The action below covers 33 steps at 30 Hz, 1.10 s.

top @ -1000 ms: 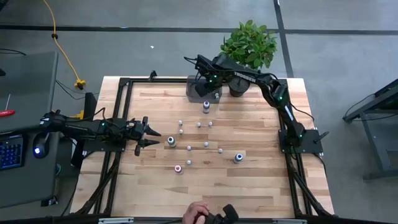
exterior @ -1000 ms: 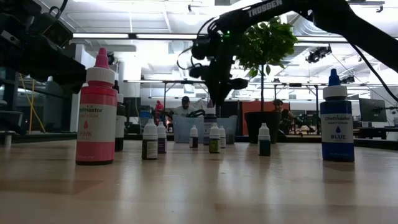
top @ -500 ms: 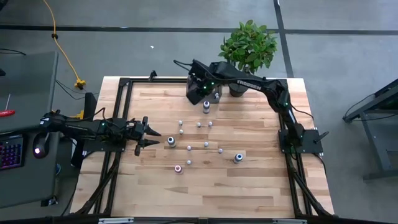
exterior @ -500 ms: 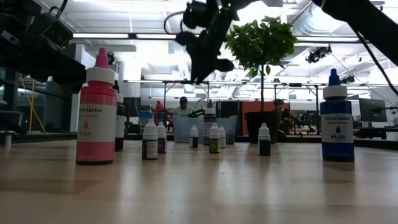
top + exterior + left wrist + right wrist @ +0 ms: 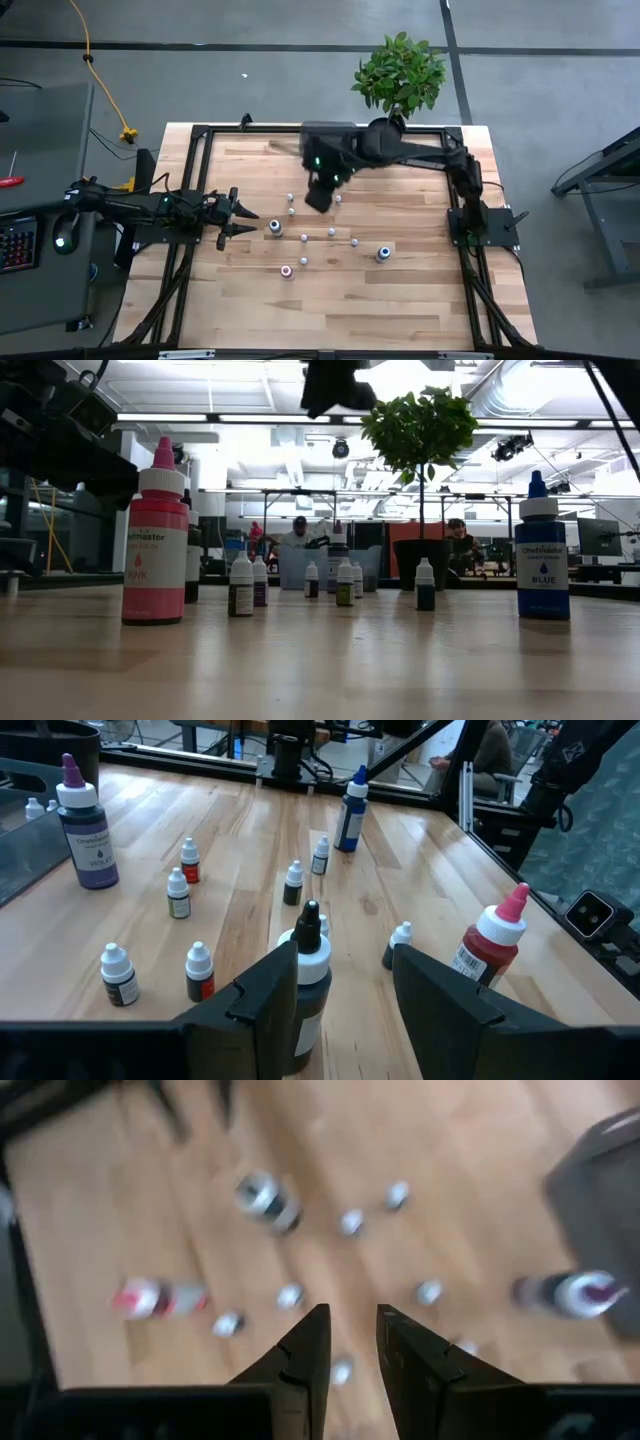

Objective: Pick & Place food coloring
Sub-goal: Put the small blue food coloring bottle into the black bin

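The high view shows only pale caps on the wooden table [image 5: 400,290]; the low view reveals labels: a pink food coloring bottle [image 5: 155,540] and a blue one [image 5: 541,552] flanking tiny white-capped bottles [image 5: 241,585]. The right gripper [image 5: 350,1342] hangs above them, fingers slightly apart, empty. The left gripper [image 5: 345,985] stands open just beside a black-tipped bottle [image 5: 308,982]

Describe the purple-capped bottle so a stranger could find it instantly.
Start at the potted plant on the table's far edge, then the grey tray next to it. The purple bottle stands just in front of that tray, taller than the tiny white-capped bottles nearby.
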### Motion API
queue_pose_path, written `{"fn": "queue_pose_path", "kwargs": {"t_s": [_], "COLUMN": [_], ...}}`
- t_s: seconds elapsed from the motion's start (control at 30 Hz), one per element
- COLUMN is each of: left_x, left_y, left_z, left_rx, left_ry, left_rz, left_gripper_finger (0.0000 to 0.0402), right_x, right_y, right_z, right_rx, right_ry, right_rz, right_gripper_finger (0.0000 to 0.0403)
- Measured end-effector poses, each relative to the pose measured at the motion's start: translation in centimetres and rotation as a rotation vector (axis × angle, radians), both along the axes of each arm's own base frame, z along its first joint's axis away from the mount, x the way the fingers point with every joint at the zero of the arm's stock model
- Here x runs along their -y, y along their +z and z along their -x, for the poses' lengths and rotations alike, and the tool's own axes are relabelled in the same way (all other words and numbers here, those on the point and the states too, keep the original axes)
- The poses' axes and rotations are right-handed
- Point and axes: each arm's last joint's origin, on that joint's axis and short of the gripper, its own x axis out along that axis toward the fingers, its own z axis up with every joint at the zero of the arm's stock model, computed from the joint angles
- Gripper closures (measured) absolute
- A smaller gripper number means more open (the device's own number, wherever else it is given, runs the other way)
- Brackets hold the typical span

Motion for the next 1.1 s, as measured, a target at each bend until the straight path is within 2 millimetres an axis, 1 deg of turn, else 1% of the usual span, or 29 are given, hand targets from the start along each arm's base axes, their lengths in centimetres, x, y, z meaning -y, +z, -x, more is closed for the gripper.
{"fn": "queue_pose_path", "kwargs": {"t_s": [0.17, 0.27, 0.4, 0.53, 0.6, 0.67, 0.77, 0.83, 0.97, 1.1], "left_x": [0.0, 0.0, 0.0, 0.0, 0.0, 0.0, 0.0, 0.0, 0.0, 0.0], "left_y": [0.0, 0.0, 0.0, 0.0, 0.0, 0.0, 0.0, 0.0, 0.0, 0.0], "left_z": [0.0, 0.0, 0.0, 0.0, 0.0, 0.0, 0.0, 0.0, 0.0, 0.0], "left_rx": [0.0, 0.0, 0.0, 0.0, -0.001, 0.0, 0.0, 0.0, -0.001, 0.0], "left_ry": [0.0, 0.0, 0.0, 0.0, 0.0, 0.0, 0.0, 0.0, 0.0, 0.0], "left_rz": [0.0, 0.0, 0.0, 0.0, 0.0, 0.0, 0.0, 0.0, 0.0, 0.0], "left_gripper_finger": [0.0238, 0.0238, 0.0238, 0.0238, 0.0238, 0.0238, 0.0238, 0.0238, 0.0238, 0.0238], "right_x": [-4.5, -6.7, -8.9, -10.7, -11.3, -11.8, -12.2, -12.2, -11.0, -9.5], "right_y": [0.5, 0.3, 0.0, -0.6, -1.4, -2.6, -4.9, -6.2, -8.4, -11.4], "right_z": [1.7, 2.8, 4.1, 4.5, 4.6, 4.8, 5.2, 5.3, 5.0, 5.0], "right_rx": [-0.096, -0.193, -0.301, -0.351, -0.377, -0.42, -0.5, -0.494, -0.409, -0.434], "right_ry": [0.075, 0.079, 0.06, -0.015, -0.058, -0.119, -0.209, -0.247, -0.361, -0.438], "right_rz": [-0.029, -0.05, -0.045, -0.012, -0.027, -0.042, -0.069, -0.114, -0.201, -0.262], "right_gripper_finger": [0.0327, 0.0327, 0.0327, 0.0327, 0.0327, 0.0327, 0.0327, 0.0327, 0.0327, 0.0327]}}
